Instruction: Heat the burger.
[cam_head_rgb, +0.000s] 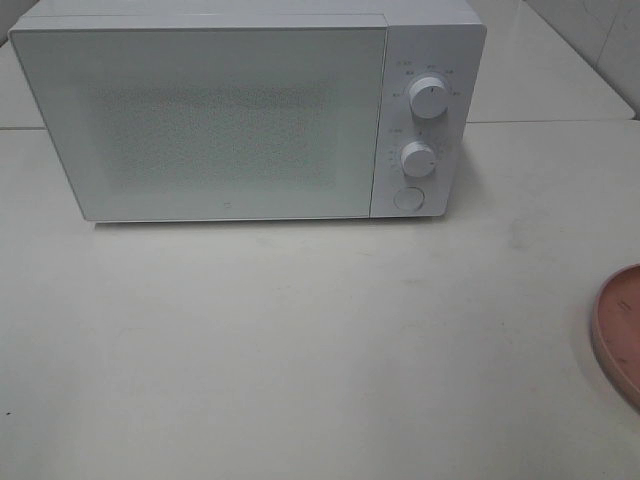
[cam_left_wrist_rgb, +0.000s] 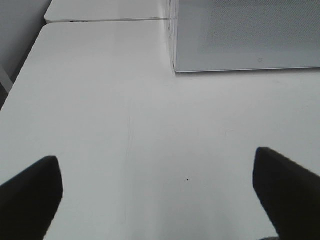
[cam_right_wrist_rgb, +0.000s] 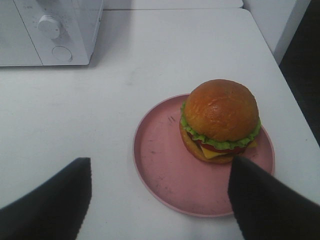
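The burger (cam_right_wrist_rgb: 221, 120), with a glossy brown bun, green lettuce and cheese, sits on a round pink plate (cam_right_wrist_rgb: 165, 170) in the right wrist view. My right gripper (cam_right_wrist_rgb: 160, 200) hovers open just short of the plate, nothing between its fingers. A white microwave (cam_head_rgb: 240, 110) with its door shut stands at the back of the table; its lower front corner (cam_left_wrist_rgb: 245, 40) shows in the left wrist view. My left gripper (cam_left_wrist_rgb: 157, 192) is open over bare table in front of the microwave's left end. Neither gripper shows in the high view, where only the plate's edge (cam_head_rgb: 618, 330) appears and the burger is out of frame.
Two knobs (cam_head_rgb: 428, 100) and a round button (cam_head_rgb: 408, 198) sit on the microwave's right panel. The table's right edge (cam_right_wrist_rgb: 290, 95) runs close beside the plate. A seam between tabletops (cam_left_wrist_rgb: 100, 20) lies behind the left side.
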